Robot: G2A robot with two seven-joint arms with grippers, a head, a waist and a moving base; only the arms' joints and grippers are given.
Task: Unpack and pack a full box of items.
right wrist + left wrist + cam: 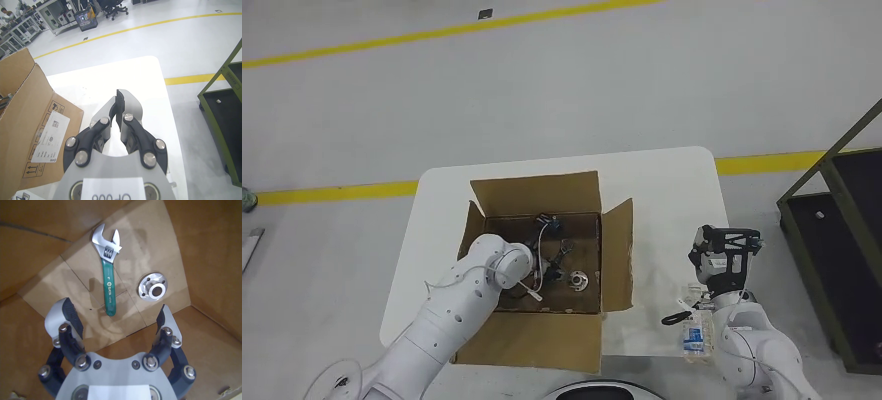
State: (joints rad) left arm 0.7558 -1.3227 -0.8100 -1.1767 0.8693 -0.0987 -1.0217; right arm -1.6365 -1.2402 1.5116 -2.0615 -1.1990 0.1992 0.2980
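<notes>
Lying just ahead of left pincer (115, 305): wrench (107, 275)

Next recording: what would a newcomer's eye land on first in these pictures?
The open cardboard box in the middle of the white table, with the left gripper hanging open inside it. On the box floor near that gripper lie a green-handled wrench and a silver flange, side by side and apart. The right gripper sits shut over bare table beside the box.
</notes>
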